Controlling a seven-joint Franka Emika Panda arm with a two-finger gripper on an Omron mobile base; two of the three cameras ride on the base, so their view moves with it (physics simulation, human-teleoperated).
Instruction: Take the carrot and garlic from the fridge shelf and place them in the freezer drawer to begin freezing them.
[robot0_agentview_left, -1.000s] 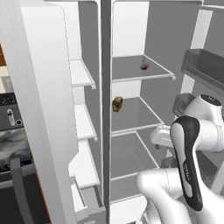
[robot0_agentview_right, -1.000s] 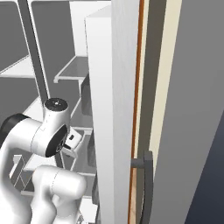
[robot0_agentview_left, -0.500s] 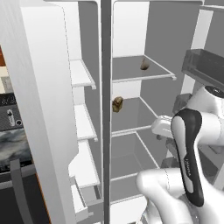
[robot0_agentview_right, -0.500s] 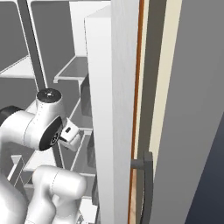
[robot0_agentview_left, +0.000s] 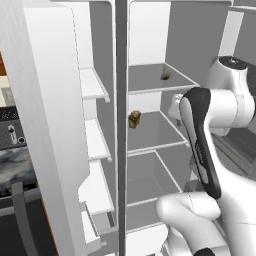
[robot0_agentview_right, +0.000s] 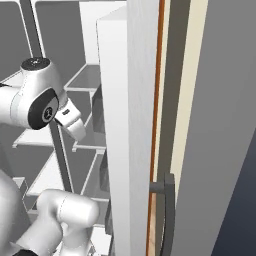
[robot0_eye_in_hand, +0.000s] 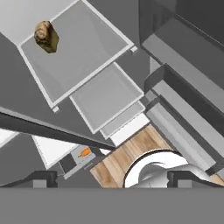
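The garlic (robot0_agentview_left: 165, 75), a small brown lump, lies on the upper fridge shelf (robot0_agentview_left: 150, 82) toward its back right. The carrot (robot0_eye_in_hand: 85, 152) shows as a small orange sliver in a pale grey box, apparently the freezer drawer (robot0_eye_in_hand: 72, 162), far below the hand. My gripper (robot0_eye_in_hand: 112, 178) is open with nothing between its fingertips (robot0_eye_in_hand: 41, 177), and it hangs in front of the fridge's right compartment. In the right base view the gripper (robot0_agentview_right: 79, 132) points down and to the right. It stands below and to the right of the garlic, apart from it.
A boxy tan-brown item (robot0_agentview_left: 134, 119) sits on the middle shelf, and it also shows in the hand view as the boxy item (robot0_eye_in_hand: 46, 37). The fridge's centre divider (robot0_agentview_left: 121, 125) and open left door (robot0_agentview_left: 50, 130) bound the space. Dark door bins (robot0_eye_in_hand: 188, 87) stand at right.
The arm has lifted: the hand rose from the lower shelf level to about the middle shelf. The gripper stayed open. The garlic and the boxy item have not moved.
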